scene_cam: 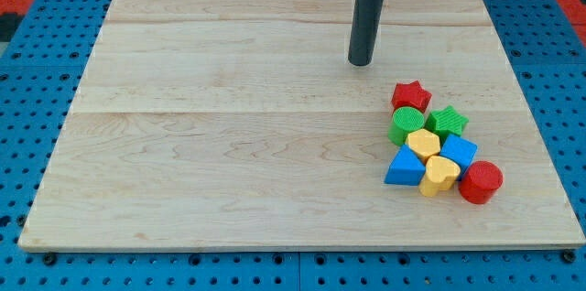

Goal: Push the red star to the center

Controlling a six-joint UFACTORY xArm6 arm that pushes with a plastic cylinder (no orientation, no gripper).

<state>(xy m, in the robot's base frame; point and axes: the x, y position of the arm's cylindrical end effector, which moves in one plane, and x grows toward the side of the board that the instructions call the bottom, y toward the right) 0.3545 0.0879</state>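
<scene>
Red star [411,96] tops a tight cluster at the board's right, touching the green cylinder [403,126] and green star [447,122]. My tip [361,62] — a bare rod, no hand to open or close — stands apart, up-left of it, likely needing to get around to its right side.

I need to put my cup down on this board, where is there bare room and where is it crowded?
Bare: the wooden board from its left edge across the middle, up to my tip. Crowded: the view's lower right, where the red star, green blocks, yellow blocks, blue blocks and red cylinder huddle together.
</scene>
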